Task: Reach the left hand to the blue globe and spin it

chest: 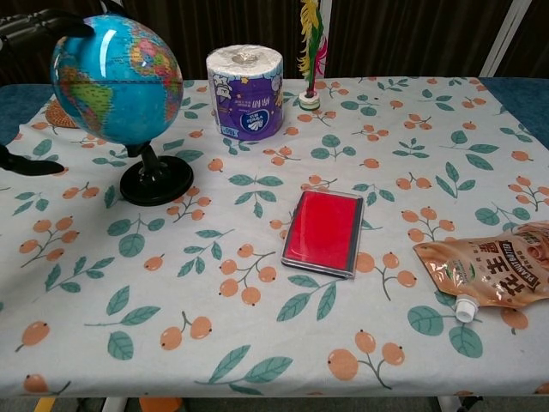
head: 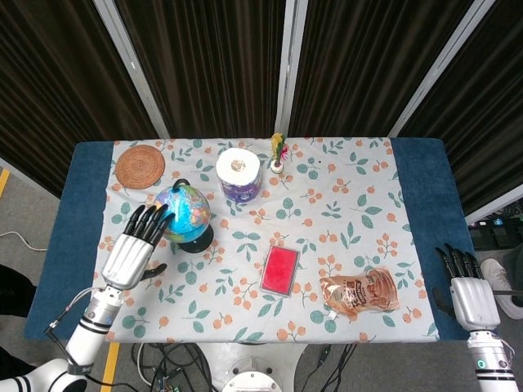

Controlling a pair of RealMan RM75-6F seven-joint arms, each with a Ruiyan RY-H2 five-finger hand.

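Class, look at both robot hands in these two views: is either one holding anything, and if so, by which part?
Nothing is held. The left hand, fingers spread, is at the left side of the blue globe without gripping it. The right hand hangs off the table's edge, holding nothing.

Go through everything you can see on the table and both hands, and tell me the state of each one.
blue globe: upright on its stand
left hand: open beside the globe
right hand: off the table edge, holds nothing
tissue roll: standing upright
red case: flat, closed
snack pouch: lying flat
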